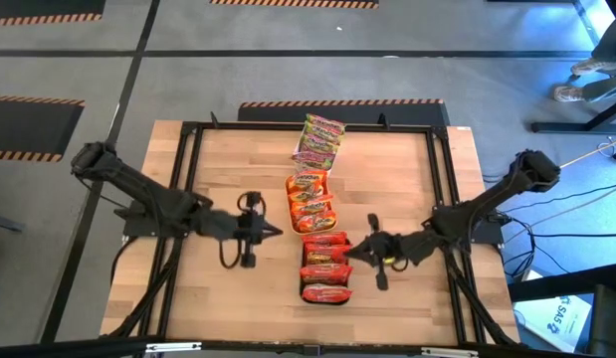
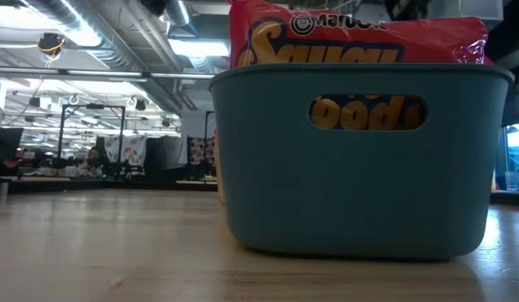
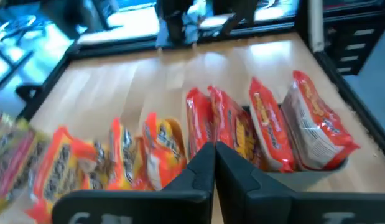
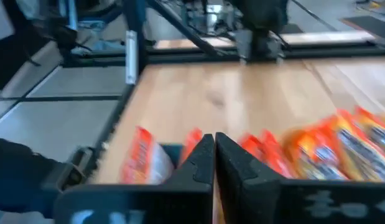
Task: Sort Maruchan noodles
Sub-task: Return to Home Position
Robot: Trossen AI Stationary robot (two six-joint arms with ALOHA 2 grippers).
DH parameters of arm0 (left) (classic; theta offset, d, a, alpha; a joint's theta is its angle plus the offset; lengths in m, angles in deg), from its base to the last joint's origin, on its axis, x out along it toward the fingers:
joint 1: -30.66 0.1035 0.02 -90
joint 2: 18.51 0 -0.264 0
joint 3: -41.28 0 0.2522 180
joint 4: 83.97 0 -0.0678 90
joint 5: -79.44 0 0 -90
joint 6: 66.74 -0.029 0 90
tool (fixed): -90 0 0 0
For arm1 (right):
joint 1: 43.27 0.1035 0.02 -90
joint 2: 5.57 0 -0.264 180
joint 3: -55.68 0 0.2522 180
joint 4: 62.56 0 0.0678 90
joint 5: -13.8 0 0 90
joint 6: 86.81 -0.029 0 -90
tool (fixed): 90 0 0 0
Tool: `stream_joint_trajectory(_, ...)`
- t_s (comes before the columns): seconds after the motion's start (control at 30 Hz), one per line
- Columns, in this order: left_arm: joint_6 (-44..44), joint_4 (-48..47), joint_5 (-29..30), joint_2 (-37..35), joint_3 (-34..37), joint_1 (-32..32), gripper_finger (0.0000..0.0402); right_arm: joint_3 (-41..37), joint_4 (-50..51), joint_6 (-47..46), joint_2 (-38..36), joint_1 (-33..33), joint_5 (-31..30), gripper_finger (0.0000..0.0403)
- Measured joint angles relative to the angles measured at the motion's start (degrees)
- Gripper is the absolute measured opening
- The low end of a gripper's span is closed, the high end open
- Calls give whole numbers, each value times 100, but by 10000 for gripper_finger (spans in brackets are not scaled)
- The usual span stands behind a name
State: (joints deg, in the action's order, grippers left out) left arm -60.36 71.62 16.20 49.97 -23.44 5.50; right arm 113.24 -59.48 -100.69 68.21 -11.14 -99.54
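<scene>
- Filling the right of the low view, a teal bin [image 2: 360, 168] hides everything behind it; only a red packet's top shows above its rim.
- An orange bin under the orange packets can be made out from above.
- The left fingers [image 1: 266, 230] and right fingers [image 1: 353, 253] are each pressed together, holding nothing.
- Between them sit the red packets [image 1: 325, 267], just beside the right fingers, and the orange packets [image 1: 309, 201], near the left fingertips; the green-pink packets [image 1: 320, 139] lie farther off.
- Red and orange packets stand on edge, with long sides running from one pair of fingers toward the other.
- Bare counter [image 1: 218, 288] lies behind each pair, out to the black frame [image 1: 248, 125].
</scene>
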Motion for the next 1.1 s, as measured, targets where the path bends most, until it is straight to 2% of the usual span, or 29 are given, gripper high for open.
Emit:
stream_joint_trajectory(0.17, -656, 766, -1269, -521, 526, 812, 2, -833, -388, -80, -580, -364, 223, 0)
stream_joint_trajectory(0.33, -810, 1530, -2198, -1103, 1372, 1725, 1, -1455, -754, -82, -1103, -836, 711, 0)
stream_joint_trajectory(0.5, -793, 2412, -3358, -1621, 2140, 2593, 3, -1970, -1015, -65, -1562, -1173, 805, 0)
stream_joint_trajectory(0.8, -667, 2993, -3350, -2574, 3254, 3616, 3, -3097, -1984, -69, -2409, -1193, 726, 0)
stream_joint_trajectory(1.1, -481, 3043, -3296, -3243, 3888, 4169, 4, -4030, -2582, -119, -3190, -1193, -67, 0)
